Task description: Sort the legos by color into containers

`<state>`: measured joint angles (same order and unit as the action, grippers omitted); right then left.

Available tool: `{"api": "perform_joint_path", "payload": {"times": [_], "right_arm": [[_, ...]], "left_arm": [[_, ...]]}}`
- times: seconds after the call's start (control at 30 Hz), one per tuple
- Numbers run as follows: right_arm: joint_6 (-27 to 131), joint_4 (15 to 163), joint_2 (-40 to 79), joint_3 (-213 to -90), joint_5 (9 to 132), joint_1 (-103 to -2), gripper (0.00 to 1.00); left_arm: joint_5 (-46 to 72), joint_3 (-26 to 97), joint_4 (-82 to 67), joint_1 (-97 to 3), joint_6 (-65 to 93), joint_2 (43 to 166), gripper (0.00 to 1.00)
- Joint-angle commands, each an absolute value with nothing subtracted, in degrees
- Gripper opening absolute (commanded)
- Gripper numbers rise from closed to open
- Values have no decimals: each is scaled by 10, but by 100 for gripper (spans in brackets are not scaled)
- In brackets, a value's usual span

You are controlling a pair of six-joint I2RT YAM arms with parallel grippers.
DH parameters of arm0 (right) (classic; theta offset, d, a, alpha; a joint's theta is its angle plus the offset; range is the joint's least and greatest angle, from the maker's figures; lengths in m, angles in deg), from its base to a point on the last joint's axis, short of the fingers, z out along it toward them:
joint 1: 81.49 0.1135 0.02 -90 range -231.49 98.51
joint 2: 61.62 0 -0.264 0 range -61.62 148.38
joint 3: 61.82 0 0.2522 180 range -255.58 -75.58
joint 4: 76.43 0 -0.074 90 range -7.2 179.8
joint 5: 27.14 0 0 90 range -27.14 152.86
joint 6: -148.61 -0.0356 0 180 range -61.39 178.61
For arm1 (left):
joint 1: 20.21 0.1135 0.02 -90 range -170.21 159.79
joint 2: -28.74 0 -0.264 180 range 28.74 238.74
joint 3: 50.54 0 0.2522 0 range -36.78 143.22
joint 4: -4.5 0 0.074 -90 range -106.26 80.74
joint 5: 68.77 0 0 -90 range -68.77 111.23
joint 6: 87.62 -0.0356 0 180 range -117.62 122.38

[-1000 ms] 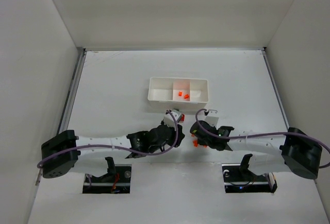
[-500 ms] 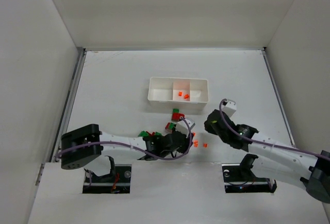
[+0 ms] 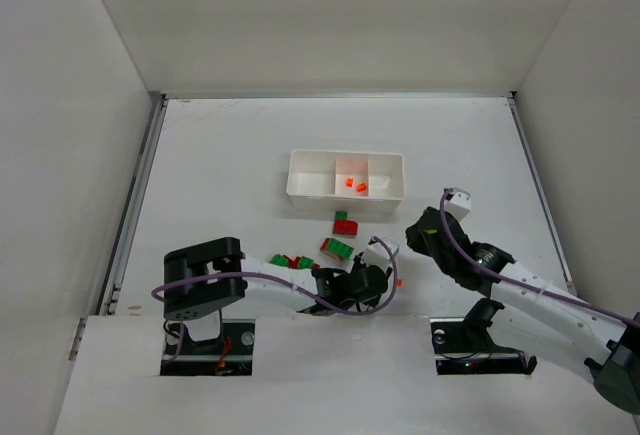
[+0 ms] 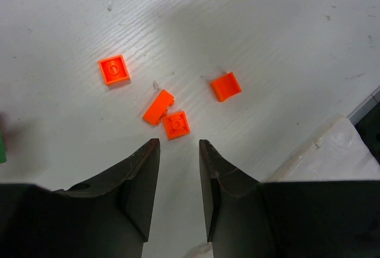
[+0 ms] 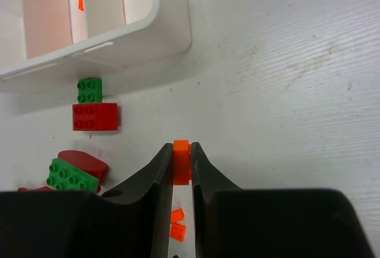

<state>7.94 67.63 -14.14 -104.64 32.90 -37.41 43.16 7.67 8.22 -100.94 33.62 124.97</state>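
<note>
Right gripper (image 5: 181,150): you have it clamped on 1 orange piece (image 5: 181,164), probably bound for the tray (image 3: 296,191).
Left gripper (image 4: 178,146): jaws narrowly apart and empty, lined up on 4 loose orange pieces (image 4: 176,124) on the worktop (image 4: 267,21).
Tray: far of both arms; its middle compartment (image 3: 350,167) already holds orange.

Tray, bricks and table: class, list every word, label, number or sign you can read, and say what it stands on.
No readable text: the white tray, orange pieces, red brick, green brick and table carry no print. Stud marks, if any, are too small to read.
</note>
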Motion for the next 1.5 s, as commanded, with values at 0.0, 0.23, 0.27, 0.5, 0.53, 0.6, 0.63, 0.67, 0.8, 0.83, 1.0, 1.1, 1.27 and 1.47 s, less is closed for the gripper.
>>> {"api": "perform_joint_path", "payload": {"times": [0.0, 0.23, 0.27, 0.5, 0.53, 0.6, 0.63, 0.67, 0.8, 0.83, 1.0, 1.1, 1.27, 1.47], "right_arm": [[95, 711, -151, -1041, 335, -378, 17], [97, 724, -164, -1032, 344, -376, 17], [98, 725, -164, -1032, 344, -376, 17], [106, 727, -171, -1033, 344, -379, 17], [107, 727, -171, -1033, 344, -382, 17], [109, 728, -171, -1034, 344, -384, 17], [110, 728, -171, -1034, 344, -385, 17], [110, 728, -171, -1034, 344, -386, 17], [112, 728, -173, -1035, 344, -387, 17], [113, 728, -173, -1036, 344, -388, 17], [129, 729, -170, -1052, 350, -398, 17], [144, 746, -157, -1069, 360, -400, 17], [169, 793, -96, -1114, 383, -400, 17], [204, 888, 51, -1204, 438, -404, 17]], "left_arm": [[459, 104, 59, -1009, 368, 1262, 30], [460, 124, 59, -1011, 367, 1300, 30], [460, 125, 59, -1009, 367, 1303, 29], [464, 131, 41, -1015, 368, 1322, 21], [471, 131, 35, -1015, 368, 1322, 20], [489, 133, 23, -1020, 361, 1324, 18], [502, 134, 16, -1023, 358, 1325, 18], [515, 137, 9, -1027, 353, 1325, 18], [558, 139, 1, -1045, 326, 1326, 16], [566, 138, 1, -1048, 323, 1321, 16], [573, 122, 15, -1052, 316, 1258, 15], [573, 108, 29, -1046, 313, 1210, 15], [563, 78, 34, -1022, 321, 1123, 15], [538, 41, 26, -951, 327, 1019, 16]]}}
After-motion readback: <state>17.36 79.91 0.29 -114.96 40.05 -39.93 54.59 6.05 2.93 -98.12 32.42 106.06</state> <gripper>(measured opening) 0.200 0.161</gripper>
